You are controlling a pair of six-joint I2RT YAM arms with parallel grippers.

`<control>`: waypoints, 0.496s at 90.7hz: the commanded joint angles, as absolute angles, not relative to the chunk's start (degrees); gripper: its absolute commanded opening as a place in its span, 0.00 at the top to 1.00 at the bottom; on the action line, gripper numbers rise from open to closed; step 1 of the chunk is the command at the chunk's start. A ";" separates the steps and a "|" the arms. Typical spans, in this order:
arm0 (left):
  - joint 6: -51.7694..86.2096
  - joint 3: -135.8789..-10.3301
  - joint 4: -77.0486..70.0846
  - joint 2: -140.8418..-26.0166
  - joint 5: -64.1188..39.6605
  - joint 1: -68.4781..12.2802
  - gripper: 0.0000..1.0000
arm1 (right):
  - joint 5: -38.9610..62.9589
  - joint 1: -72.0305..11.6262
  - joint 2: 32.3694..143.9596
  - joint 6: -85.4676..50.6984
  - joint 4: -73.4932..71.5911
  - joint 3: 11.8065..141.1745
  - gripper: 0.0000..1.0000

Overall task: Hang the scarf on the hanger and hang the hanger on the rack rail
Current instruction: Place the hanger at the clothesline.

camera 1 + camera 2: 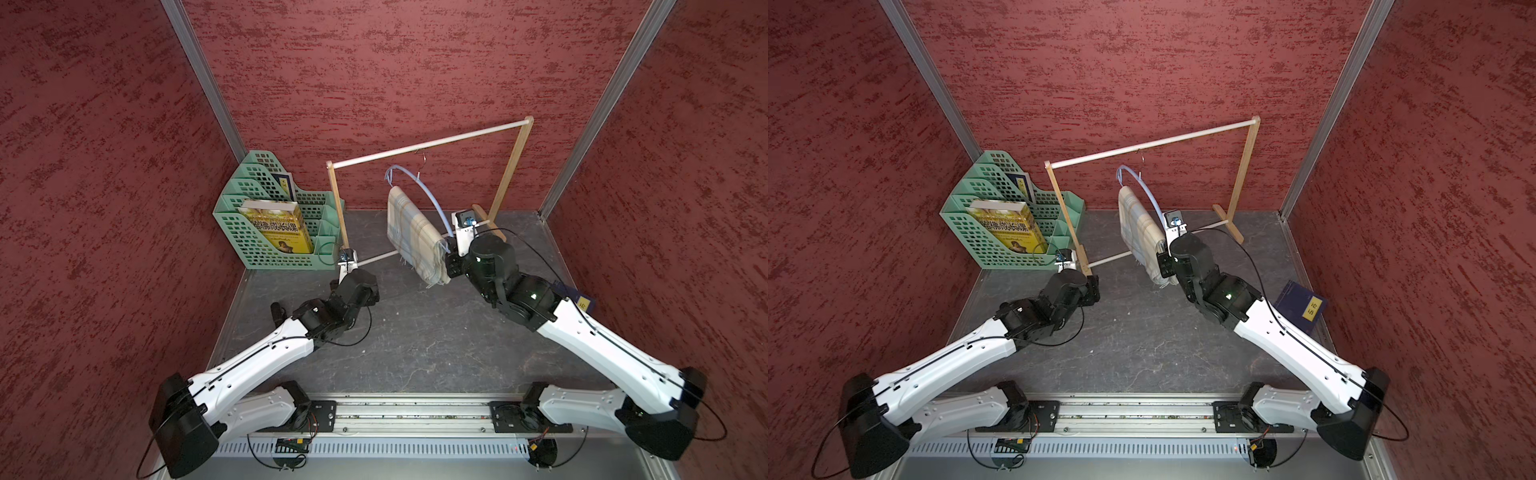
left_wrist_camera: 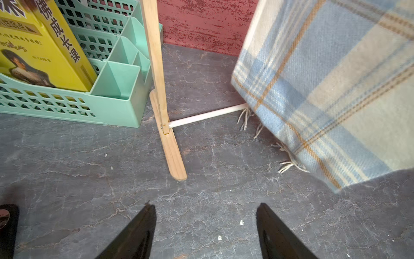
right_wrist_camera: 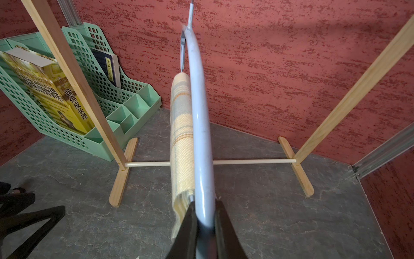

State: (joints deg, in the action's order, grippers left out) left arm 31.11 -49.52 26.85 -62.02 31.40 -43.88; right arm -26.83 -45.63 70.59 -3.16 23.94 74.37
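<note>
The plaid scarf (image 1: 411, 232) (image 2: 324, 89) is draped folded over the lower bar of the pale-blue hanger (image 3: 199, 134) (image 1: 432, 197). The hanger's metal hook is just below the wooden rack's top rod. My right gripper (image 3: 205, 203) is shut on the hanger's near end, right beside the scarf's edge (image 3: 181, 134). The scarf's fringe hangs just above the floor. My left gripper (image 2: 205, 205) is open with nothing between its fingers, well above the floor. It is a little in front of the rack's left foot (image 2: 172, 152) and left of the scarf.
The wooden rack (image 1: 428, 143) stands across the back of the dark floor. A green file organizer (image 1: 266, 249) with a yellow book (image 1: 278, 224) sits at the back left, against the rack's left post. A dark blue book (image 1: 1302, 305) lies by the right wall.
</note>
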 commanded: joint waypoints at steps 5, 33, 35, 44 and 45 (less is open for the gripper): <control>29.21 -51.15 28.16 -61.01 31.91 -42.95 0.27 | -21.99 -44.05 72.04 -0.94 19.22 82.39 1.00; 28.13 -51.99 28.22 -59.72 32.87 -41.31 0.28 | -19.86 -43.19 75.04 0.20 19.76 86.95 1.00; 28.06 -51.91 28.21 -59.75 32.74 -41.13 0.28 | -19.75 -43.12 75.43 0.18 19.73 87.00 1.00; 28.17 -51.49 28.21 -60.09 32.00 -40.49 0.28 | -18.79 -42.39 76.90 -0.39 19.70 87.08 1.00; 28.19 -51.50 28.17 -60.10 31.91 -40.46 0.28 | -18.62 -42.33 77.04 -0.46 19.69 87.04 1.00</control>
State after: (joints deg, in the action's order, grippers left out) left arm 29.02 -50.59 28.32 -60.36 32.01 -41.17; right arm -20.12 -43.64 76.14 -0.34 25.54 84.40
